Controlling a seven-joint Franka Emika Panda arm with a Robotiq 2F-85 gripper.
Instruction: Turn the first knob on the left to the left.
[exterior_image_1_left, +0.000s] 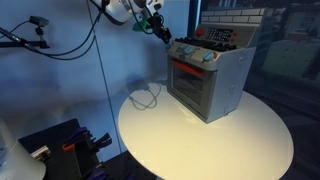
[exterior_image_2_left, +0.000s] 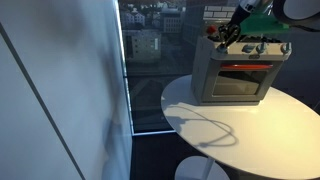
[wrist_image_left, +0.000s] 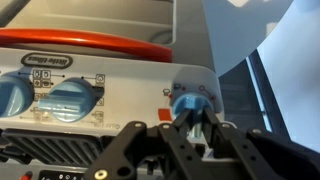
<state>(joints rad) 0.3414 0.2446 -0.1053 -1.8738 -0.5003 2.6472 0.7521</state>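
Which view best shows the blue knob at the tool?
Wrist view: the round blue plastic knob sits large between the tool's jaws. Both exterior views show the grey toy oven, but the knob is tiny, crowded by the tool.

Open space in front of toy oven (exterior_image_1_left: 225, 85): bare tabletop (exterior_image_1_left: 200, 148) all round, only the thin shadow of the robot's cable lying near its corner. Panel tight: claw (wrist_image_left: 195, 128) at end knob (wrist_image_left: 190, 103), neighbour knob (wrist_image_left: 68, 98) well apart, clear panel between. Orange handle (wrist_image_left: 90, 42) runs along beside knob row. Black cooktop grate sits on oven top.
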